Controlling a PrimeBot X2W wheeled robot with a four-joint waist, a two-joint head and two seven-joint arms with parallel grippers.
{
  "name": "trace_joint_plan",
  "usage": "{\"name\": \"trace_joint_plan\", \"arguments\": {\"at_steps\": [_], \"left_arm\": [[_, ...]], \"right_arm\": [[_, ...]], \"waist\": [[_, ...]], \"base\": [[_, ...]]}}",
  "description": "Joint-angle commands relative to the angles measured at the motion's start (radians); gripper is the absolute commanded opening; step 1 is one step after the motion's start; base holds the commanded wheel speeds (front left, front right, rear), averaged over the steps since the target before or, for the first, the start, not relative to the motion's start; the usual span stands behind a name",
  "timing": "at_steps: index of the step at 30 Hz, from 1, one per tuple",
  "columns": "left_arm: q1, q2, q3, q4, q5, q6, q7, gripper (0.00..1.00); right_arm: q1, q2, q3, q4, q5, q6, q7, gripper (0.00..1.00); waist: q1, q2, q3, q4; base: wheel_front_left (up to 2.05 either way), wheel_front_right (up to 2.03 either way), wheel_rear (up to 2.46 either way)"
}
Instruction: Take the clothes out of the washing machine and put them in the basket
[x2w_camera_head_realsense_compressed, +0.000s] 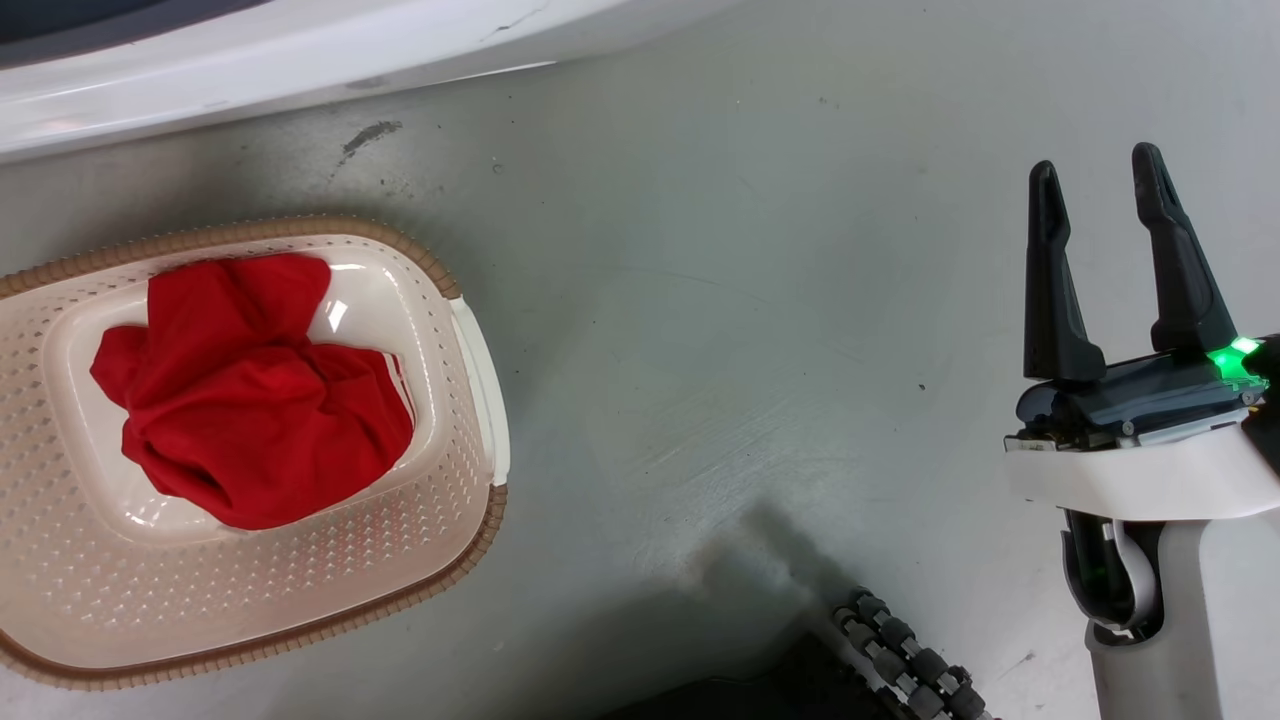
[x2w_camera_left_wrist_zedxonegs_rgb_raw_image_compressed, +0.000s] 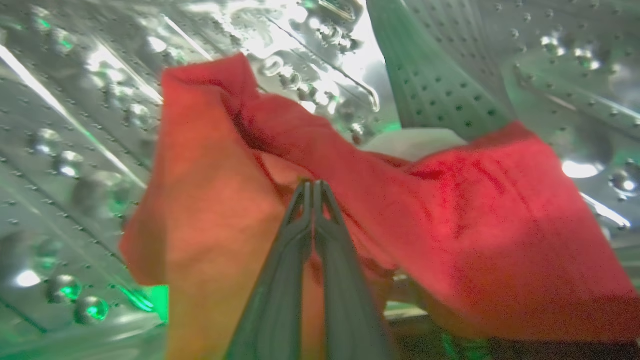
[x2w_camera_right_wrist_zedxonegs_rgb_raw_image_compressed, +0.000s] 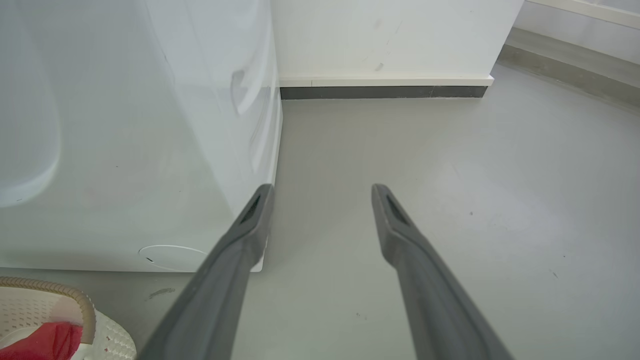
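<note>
The head view looks down; the right wrist view shares the basket (x2w_camera_head_realsense_compressed: 250, 592).

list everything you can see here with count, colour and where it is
basket: one, cream with brown rim, on the floor, robot's left
clothes: two heaps, red, one in the basket, one in the drum
washing machine: one, white, behind the basket, steel drum inside
floor: grey, all around
skirting: one strip, dark, under the white wall
wheel: one, black rollers, head view's bottom edge
left gripper: one, dark fingers shut on the clothes in the drum
right gripper: one, dark fingers open, over bare floor
</note>
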Motion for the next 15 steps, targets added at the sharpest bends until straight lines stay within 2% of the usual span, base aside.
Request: {"name": "trace_joint_plan", "arguments": {"at_steps": [1,15], "left_arm": [[0.001,0.015,-0.004,-0.006,0.003,0.004,-0.028,0.00],[0.033,-0.009,-0.022,-0.013,-0.026,-0.013,-0.187,0.00]], "right_arm": [[-0.018,0.002,-0.001,0.001,0.001,-0.001,-0.002,1.00],[-0.004,0.002,0.001,0.021,-0.017,-0.001,-0.002,1.00]], "waist": [[0.0000,0.0000,-0.004,0.001],[0.0000,0.0000,-0.076,0.028]], "base": [[0.00,0.00,0.00],[0.00,0.00,0.00]]}}
